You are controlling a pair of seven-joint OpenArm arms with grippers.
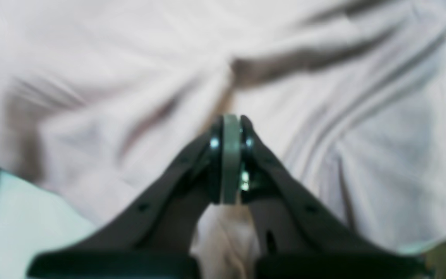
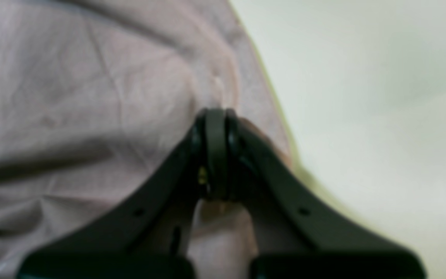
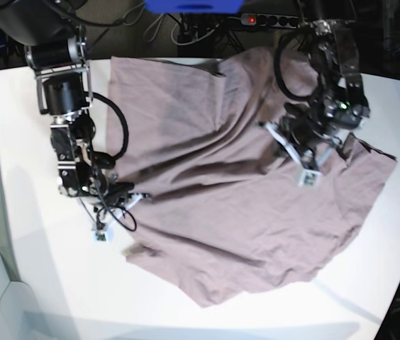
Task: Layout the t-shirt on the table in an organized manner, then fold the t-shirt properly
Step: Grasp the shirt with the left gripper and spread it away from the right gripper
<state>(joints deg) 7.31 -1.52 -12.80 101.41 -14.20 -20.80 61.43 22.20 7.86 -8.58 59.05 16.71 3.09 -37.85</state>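
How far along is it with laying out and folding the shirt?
Early. Done: the t-shirt lies mostly opened on the table, but rumpled and skewed. In hand: both claws are shut on cloth, the left claw mid-shirt, the right claw at an edge. Left: smoothing it flat and all the folding.

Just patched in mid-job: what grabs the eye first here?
The mauve t-shirt sprawls rumpled across most of the white table, its far edge by the table's back. Both arms reach onto it: the right gripper pinches its left edge in the base view, and the left gripper is shut on cloth near its right side.
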